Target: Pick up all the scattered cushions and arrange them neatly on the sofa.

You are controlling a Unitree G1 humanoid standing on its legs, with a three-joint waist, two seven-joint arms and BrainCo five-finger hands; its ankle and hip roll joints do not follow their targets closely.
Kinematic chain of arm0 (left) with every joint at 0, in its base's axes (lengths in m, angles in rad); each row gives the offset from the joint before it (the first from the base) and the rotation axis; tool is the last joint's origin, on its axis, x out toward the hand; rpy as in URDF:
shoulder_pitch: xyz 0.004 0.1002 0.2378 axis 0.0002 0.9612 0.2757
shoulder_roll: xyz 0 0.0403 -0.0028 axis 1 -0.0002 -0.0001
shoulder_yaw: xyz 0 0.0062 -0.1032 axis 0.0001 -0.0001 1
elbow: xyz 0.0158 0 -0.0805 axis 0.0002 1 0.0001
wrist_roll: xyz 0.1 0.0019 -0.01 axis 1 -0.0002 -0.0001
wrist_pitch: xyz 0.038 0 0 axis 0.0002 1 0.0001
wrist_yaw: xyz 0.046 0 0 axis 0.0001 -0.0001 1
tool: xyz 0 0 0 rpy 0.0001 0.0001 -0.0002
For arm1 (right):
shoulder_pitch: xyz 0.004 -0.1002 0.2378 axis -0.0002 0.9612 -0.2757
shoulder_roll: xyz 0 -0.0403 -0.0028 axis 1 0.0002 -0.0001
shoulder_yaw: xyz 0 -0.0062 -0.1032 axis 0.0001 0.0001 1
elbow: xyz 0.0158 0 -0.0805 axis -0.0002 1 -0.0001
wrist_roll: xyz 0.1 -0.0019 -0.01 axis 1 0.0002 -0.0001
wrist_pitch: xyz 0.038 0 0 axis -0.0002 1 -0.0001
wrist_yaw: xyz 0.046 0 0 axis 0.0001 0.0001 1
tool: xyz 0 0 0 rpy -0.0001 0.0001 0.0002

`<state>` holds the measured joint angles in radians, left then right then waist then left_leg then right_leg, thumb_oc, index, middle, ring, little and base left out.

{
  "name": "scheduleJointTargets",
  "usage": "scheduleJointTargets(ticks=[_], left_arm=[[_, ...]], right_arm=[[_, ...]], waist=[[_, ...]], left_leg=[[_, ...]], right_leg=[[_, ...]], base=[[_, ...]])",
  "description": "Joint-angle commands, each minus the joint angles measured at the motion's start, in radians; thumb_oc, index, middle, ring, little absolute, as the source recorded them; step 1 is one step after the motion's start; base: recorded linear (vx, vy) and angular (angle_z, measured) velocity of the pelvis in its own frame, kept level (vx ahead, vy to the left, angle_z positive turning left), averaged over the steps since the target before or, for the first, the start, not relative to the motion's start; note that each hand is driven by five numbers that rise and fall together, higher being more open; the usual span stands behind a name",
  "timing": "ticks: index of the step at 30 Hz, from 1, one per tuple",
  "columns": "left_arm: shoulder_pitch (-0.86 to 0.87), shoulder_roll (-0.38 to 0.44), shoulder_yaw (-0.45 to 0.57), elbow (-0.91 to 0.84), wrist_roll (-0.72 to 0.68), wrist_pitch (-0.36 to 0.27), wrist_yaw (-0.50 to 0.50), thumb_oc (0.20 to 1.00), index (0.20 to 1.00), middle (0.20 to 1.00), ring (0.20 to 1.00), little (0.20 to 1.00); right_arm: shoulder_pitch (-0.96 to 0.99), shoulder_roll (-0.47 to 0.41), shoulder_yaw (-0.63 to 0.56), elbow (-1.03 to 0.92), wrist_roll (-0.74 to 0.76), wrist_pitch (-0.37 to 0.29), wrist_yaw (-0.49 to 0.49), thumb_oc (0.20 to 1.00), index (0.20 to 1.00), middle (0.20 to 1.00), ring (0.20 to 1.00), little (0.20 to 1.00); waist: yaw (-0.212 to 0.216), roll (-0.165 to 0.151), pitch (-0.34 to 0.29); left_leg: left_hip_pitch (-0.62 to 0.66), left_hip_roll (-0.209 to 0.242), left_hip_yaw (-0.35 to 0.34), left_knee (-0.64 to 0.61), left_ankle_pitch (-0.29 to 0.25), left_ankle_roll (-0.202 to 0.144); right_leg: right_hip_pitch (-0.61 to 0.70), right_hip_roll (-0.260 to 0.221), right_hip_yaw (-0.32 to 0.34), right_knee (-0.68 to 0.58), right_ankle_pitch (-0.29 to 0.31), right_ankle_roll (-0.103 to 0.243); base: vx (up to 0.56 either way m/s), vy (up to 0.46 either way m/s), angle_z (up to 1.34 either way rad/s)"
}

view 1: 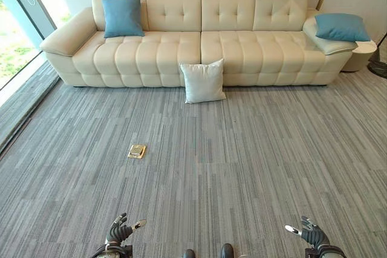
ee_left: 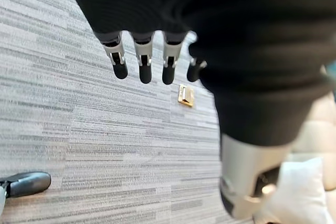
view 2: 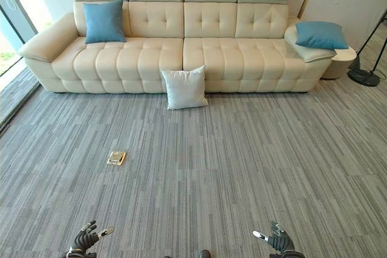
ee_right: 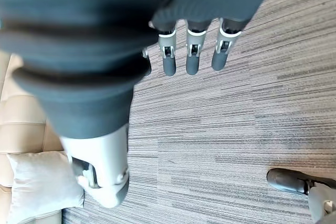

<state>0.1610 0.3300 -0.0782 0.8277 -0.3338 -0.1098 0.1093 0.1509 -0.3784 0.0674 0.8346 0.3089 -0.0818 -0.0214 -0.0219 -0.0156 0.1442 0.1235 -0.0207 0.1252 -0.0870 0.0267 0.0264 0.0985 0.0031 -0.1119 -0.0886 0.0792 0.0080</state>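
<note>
Left eye view: both hands (view 1: pixel 119 232) (view 1: pixel 313 235) empty, fingers relaxed; white cushion (view 1: pixel 203 81) leans against sofa (view 1: pixel 242 46).

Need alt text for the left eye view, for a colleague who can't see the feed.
A white cushion stands on the grey carpet, leaning against a cream sofa that holds two blue cushions. Both hands hang open, empty, at the lower edge.

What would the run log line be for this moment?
white cushion: floor, leaning on sofa | blue cushions: on sofa | left hand: open, empty | right hand: open, empty
</note>
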Motion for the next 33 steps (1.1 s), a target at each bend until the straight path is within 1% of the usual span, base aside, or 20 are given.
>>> scheduleJointTargets(ticks=[1,14,19,20,23,33], left_arm=[[-0.063,-0.001,-0.024,0.033,-0.001,-0.022,0.011,1.0,1.0,1.0,1.0,1.0],[-0.059,-0.02,-0.055,0.021,-0.008,-0.017,0.004,1.0,1.0,1.0,1.0,1.0],[-0.056,-0.014,-0.073,0.003,0.022,-0.011,-0.002,1.0,1.0,1.0,1.0,1.0],[-0.055,-0.008,-0.09,-0.015,0.045,-0.01,-0.011,1.0,1.0,1.0,1.0,1.0],[-0.046,-0.001,-0.103,-0.052,0.053,-0.01,-0.03,1.0,1.0,1.0,1.0,1.0],[-0.037,-0.001,-0.091,-0.062,0.009,-0.015,-0.05,1.0,1.0,1.0,1.0,1.0]], right_arm=[[-0.038,-0.024,0.008,-0.025,0.035,-0.028,-0.015,1.0,1.0,1.0,1.0,1.0],[-0.026,-0.001,0.023,-0.024,0.053,-0.034,-0.019,1.0,1.0,1.0,1.0,1.0],[-0.027,-0.002,0.033,-0.037,0.049,-0.033,-0.016,1.0,1.0,1.0,1.0,1.0],[-0.03,-0.002,0.037,-0.034,0.047,-0.031,-0.013,1.0,1.0,1.0,1.0,1.0],[-0.023,-0.004,0.038,-0.043,0.043,-0.033,-0.005,1.0,1.0,1.0,1.0,1.0],[-0.015,-0.003,0.047,-0.044,0.032,-0.032,0.011,1.0,1.0,1.0,1.0,1.0]], waist=[[-0.012,0.001,-0.021],[-0.011,-0.001,-0.022],[-0.011,0.002,-0.019],[-0.012,0.003,-0.018],[-0.012,0.004,-0.017],[-0.01,0.005,-0.013]], left_leg=[[0.026,0.016,0.002,0.0,-0.056,-0.048],[0.037,0.018,-0.01,0.0,-0.061,-0.048],[0.037,0.016,-0.012,0.0,-0.061,-0.047],[0.036,0.016,-0.011,0.0,-0.061,-0.047],[0.036,0.015,-0.012,0.0,-0.061,-0.046],[0.032,0.012,-0.017,0.0,-0.062,-0.044]], right_leg=[[0.053,-0.013,-0.02,0.001,-0.104,0.073],[0.07,-0.014,-0.036,0.001,-0.113,0.072],[0.07,-0.015,-0.036,0.001,-0.112,0.073],[0.069,-0.015,-0.036,0.001,-0.112,0.073],[0.069,-0.015,-0.036,0.001,-0.112,0.074],[0.066,-0.016,-0.037,0.001,-0.112,0.075]], base=[[0.0,0.0,0.0],[0.0,0.0,0.0],[0.0,0.001,0.01],[0.0,0.0,0.0],[0.0,0.0,0.0],[0.0,0.0,0.0]])
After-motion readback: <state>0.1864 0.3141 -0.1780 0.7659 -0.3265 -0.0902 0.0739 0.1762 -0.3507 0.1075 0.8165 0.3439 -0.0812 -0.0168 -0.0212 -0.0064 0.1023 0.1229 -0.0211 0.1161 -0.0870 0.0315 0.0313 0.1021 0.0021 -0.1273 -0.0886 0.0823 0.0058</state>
